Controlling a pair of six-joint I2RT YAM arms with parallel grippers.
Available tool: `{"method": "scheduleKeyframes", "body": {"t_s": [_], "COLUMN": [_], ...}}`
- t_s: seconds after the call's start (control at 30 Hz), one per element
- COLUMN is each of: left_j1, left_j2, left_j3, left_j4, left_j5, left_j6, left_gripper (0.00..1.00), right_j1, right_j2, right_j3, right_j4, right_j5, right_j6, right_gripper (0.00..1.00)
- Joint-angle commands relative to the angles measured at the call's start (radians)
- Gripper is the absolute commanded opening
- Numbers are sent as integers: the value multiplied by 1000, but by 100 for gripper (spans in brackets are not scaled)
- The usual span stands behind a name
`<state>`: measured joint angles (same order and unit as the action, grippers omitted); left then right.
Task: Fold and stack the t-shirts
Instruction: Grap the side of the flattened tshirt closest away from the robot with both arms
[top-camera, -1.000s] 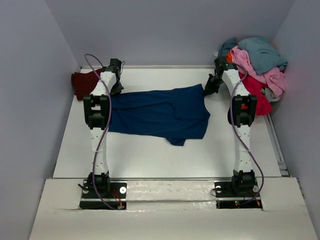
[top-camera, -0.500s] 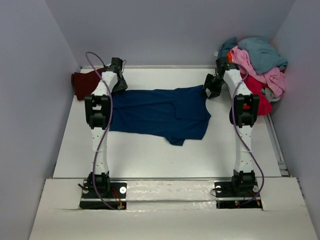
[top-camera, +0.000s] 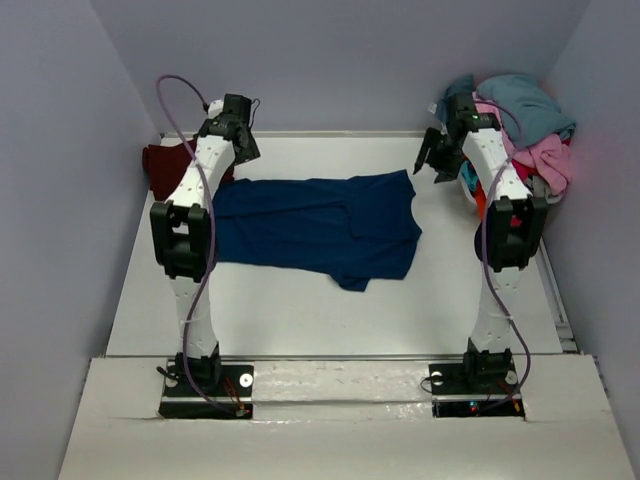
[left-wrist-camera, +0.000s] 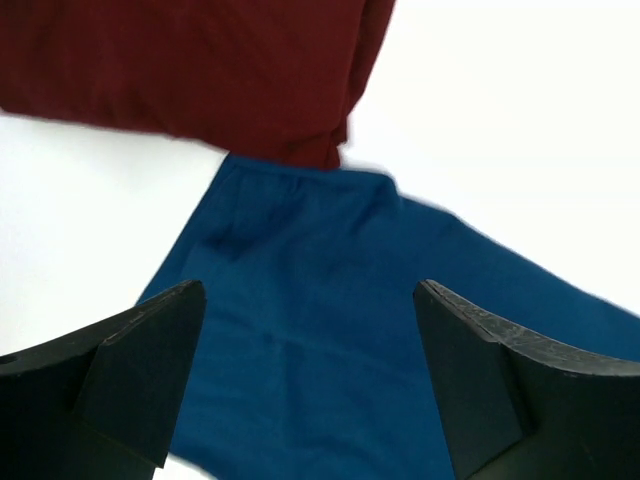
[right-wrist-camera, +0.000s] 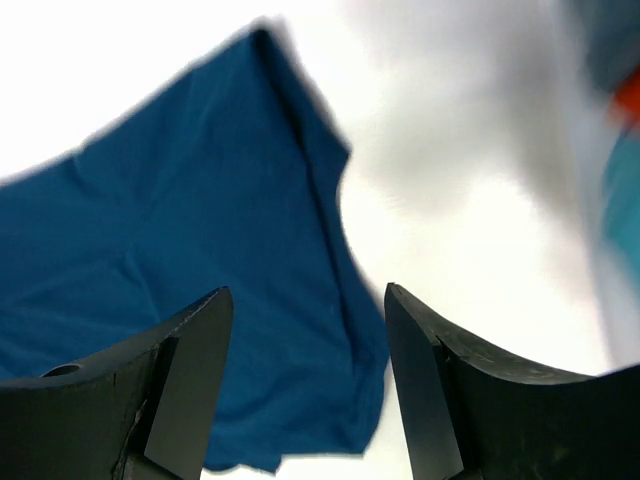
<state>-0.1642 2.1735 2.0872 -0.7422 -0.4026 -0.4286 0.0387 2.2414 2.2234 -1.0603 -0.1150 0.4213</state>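
Both pincers (left-wrist-camera: 308, 295) (right-wrist-camera: 306, 292) up; maroon t-shirt (top-camera: 160, 170) half-hidden

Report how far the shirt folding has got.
Done, apparently: one maroon shirt lies folded at far left. In hand: the blue shirt lies partly folded across the middle; the left gripper and right gripper hover at its far corners, jaws open, holding nothing. Left: folding and stacking it, then the heaped pile of teal, pink and red shirts at far right.
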Motion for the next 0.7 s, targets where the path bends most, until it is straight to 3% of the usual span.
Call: {"method": "scheduleKeyframes", "body": {"t_s": [0.0,0.13,0.33,0.67], "left_j1": [-5,-5,-5,-14], "left_j2": [-179,-290,-420,-523], "left_j3": [-194,-470,-729,-888], "left_j4": [-2,59,135,175], "left_j5": [-62,2,93,91], "left_j6": [-50,-107,-145,-177], "left_gripper": [98,97,96,96], "right_j1": [173,250,319,423], "right_j2": [-104,-202,-364,-508], "right_j3": [-187,-395,-620,-843], "right_j4": [-9,51,108,112], "right_j5": [66,45,28,-4], "right_j6": [-16,7,27,14], "right_gripper": [68,66,64,58]}}
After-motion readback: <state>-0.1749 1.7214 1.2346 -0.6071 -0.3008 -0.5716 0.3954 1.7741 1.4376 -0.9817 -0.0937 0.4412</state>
